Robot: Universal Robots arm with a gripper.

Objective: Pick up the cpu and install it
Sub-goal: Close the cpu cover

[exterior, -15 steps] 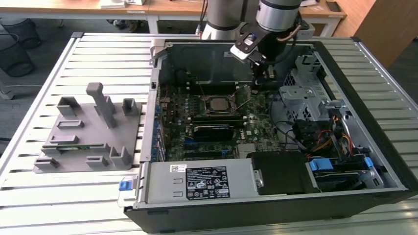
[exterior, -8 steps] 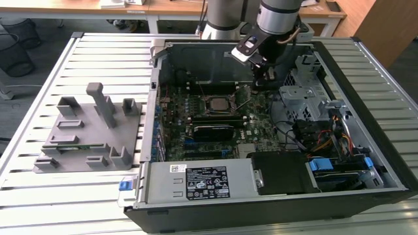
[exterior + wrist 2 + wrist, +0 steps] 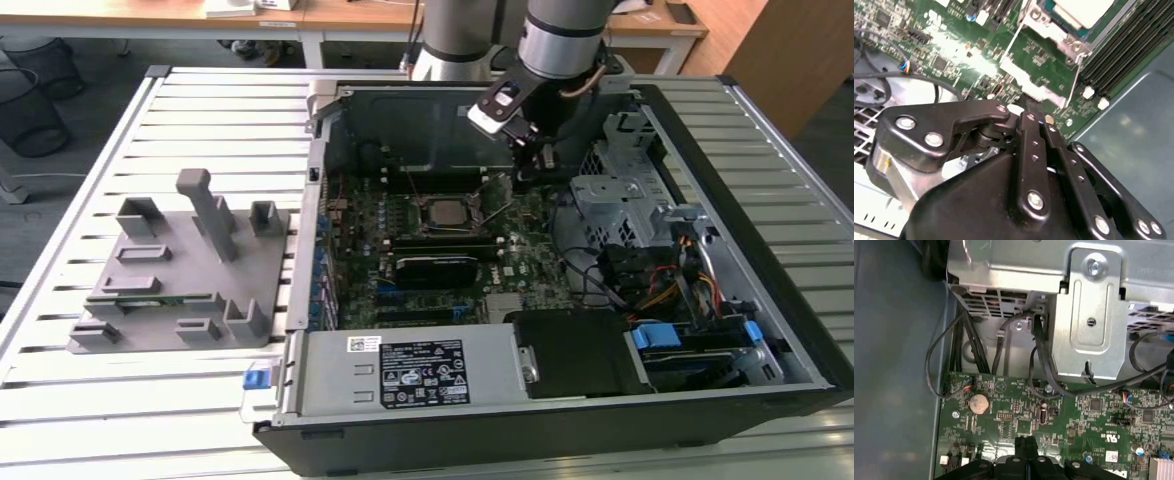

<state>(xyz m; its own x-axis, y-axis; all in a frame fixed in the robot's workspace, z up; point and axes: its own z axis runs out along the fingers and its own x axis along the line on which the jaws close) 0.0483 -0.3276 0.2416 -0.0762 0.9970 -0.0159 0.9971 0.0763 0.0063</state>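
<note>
My jaws are pressed together with nothing between them. In the first wrist view the two black fingertips (image 3: 1019, 452) meet flat against each other. In the second wrist view the fingers (image 3: 1030, 131) show the same closed stance above the green motherboard (image 3: 949, 45).

I hang inside the open computer case (image 3: 790, 300), which lies on its side on the slatted tabletop (image 3: 200, 110). In the exterior view my arm (image 3: 567, 35) comes down from the far side. My jaws point down at the motherboard (image 3: 358, 215), just to the exterior view's right of the socket.

The cpu (image 3: 441, 212) sits in that socket near the middle of the board, its silver top facing up. I am close to it but not touching it. In the second wrist view the cpu (image 3: 1081, 10) shows its pale metal top and thin green edge inside a shiny metal frame (image 3: 1046, 30), with dark memory slots (image 3: 1124, 55) running alongside.

The first wrist view shows a round coin battery (image 3: 979, 402) on the board, black cables (image 3: 961, 347) rising from its edge, and a grey metal drive cage (image 3: 1089, 315) beyond them.

On the tabletop at the exterior view's left stands a grey plastic fixture (image 3: 187, 265), right beside the case. A silver power supply (image 3: 400, 368) fills the near end of the case.
</note>
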